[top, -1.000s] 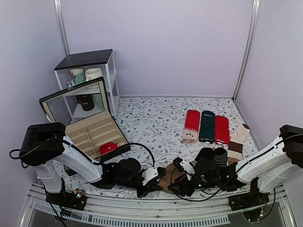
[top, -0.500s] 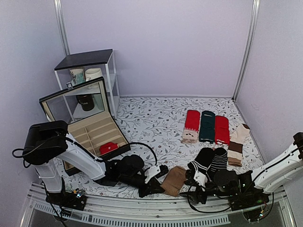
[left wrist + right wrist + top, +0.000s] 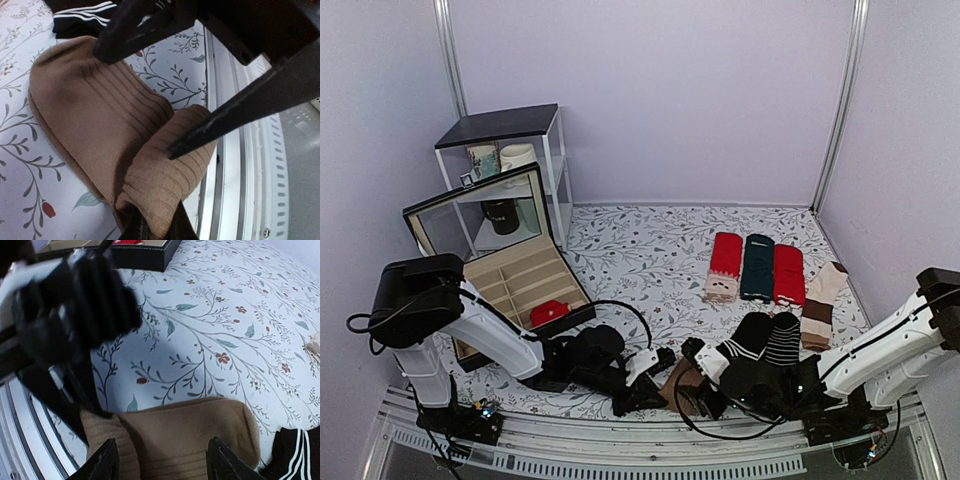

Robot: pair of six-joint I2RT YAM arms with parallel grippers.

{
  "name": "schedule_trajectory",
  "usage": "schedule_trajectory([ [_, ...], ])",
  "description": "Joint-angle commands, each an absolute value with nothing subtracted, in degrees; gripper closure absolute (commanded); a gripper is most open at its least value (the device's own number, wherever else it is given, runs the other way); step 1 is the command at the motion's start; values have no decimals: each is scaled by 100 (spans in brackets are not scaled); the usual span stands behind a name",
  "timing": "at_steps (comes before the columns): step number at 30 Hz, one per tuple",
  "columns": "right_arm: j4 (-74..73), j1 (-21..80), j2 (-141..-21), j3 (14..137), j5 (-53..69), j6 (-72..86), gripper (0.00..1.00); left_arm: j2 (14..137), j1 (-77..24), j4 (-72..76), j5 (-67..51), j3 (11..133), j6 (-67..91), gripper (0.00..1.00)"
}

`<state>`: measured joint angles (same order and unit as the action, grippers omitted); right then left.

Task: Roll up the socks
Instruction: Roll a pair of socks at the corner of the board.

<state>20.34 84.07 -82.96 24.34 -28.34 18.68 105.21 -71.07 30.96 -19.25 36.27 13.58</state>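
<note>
The brown socks (image 3: 678, 380) lie flat at the table's near edge between my two grippers, mostly hidden by them in the top view. In the left wrist view the socks (image 3: 95, 110) have their ribbed cuff end (image 3: 170, 170) folded up and over. My left gripper (image 3: 655, 388) is shut on that folded cuff, its fingertips (image 3: 150, 231) pinching it from below. My right gripper (image 3: 705, 392) is open. Its fingertips (image 3: 107, 460) stand wide apart over the socks (image 3: 190, 430), one on each side.
Black-and-white striped socks (image 3: 770, 338) lie just right of the brown ones. Red and dark green flat socks (image 3: 757, 265) and a beige-brown sock (image 3: 820, 300) lie further back. An open compartment box (image 3: 510, 275) holds a red roll (image 3: 550, 312). A shelf (image 3: 505, 160) stands behind. The metal front rail (image 3: 620, 440) is close.
The right arm swung away to the right half a second ago and has come back left, its open gripper over the socks again. The left gripper has kept its hold on the cuff.
</note>
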Motion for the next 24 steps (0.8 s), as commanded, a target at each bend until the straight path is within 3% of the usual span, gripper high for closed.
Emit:
schedule_trajectory([
  [1, 1040, 8147, -8392, 2779, -3154, 2804, 41, 10942, -7093, 1663, -1892, 3277, 1402, 100],
  [6, 954, 7836, -8297, 2660, -2860, 3234, 54, 10935, -7091, 1701, -1847, 3284, 1415, 100],
  [15, 415, 7754, -8314, 2767, -2555, 3961, 57, 10976, -7081, 1778, -1826, 3253, 1423, 100],
  [20, 480, 7594, -8972, 3091, -2348, 3775, 82, 10915, -7084, 1799, -1669, 3196, 1503, 100],
  [24, 1060, 7269, -9419, 3196, -1841, 3478, 88, 10820, -7083, 1836, -1491, 3099, 1622, 100],
])
